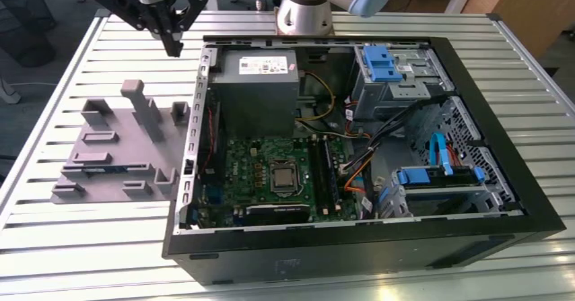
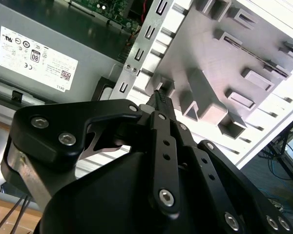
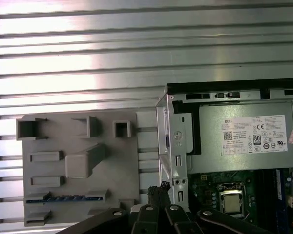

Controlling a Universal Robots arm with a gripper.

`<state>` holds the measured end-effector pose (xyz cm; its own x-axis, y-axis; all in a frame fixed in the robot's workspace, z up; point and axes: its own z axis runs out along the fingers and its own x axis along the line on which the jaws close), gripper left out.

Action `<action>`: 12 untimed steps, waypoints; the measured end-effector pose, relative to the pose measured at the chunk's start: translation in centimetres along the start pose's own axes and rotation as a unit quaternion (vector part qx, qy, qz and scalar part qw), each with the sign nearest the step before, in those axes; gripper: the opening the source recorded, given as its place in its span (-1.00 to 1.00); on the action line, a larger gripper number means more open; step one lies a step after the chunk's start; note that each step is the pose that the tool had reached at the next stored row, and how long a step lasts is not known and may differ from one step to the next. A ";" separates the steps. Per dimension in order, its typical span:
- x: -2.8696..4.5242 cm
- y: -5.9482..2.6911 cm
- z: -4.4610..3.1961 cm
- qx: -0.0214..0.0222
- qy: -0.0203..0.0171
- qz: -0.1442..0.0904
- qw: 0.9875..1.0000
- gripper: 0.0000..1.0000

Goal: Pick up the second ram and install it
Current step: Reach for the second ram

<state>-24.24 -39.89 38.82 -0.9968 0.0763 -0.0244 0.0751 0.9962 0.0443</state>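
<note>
The second ram (image 1: 97, 169) lies on edge in a slot of the grey tray (image 1: 108, 122), at the end of the tray nearer the exterior view's bottom. In the first wrist view the ram (image 3: 63, 198) is a thin blue-green strip low in the tray (image 3: 117, 161). My gripper (image 1: 172, 45) hangs above the slatted table beyond the tray's far end, beside the open computer case (image 1: 503, 132). Its black fingers (image 3: 158, 187) meet at the tips with nothing between them, as the second wrist view also shows of the gripper (image 2: 161, 96). The black memory slots (image 1: 324, 173) run along the motherboard.
The grey power supply (image 1: 256, 85) fills the case's far left corner. Blue drive brackets (image 1: 386, 65) and loose cables (image 1: 395, 132) sit on the exterior view's right. Upright blocks (image 1: 148, 109) rise from the tray. The arm's base (image 1: 303, 11) stands behind the case.
</note>
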 end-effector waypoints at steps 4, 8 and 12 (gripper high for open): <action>0.09 -0.01 0.00 0.000 0.000 0.000 1.000 -0.79; 0.24 -0.02 0.00 0.000 0.000 0.000 1.000 -0.79; 0.39 -0.03 0.00 0.000 0.000 0.000 1.000 -0.79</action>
<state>-24.63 -39.89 38.81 -0.9968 0.0763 -0.0244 0.0751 0.9962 0.0443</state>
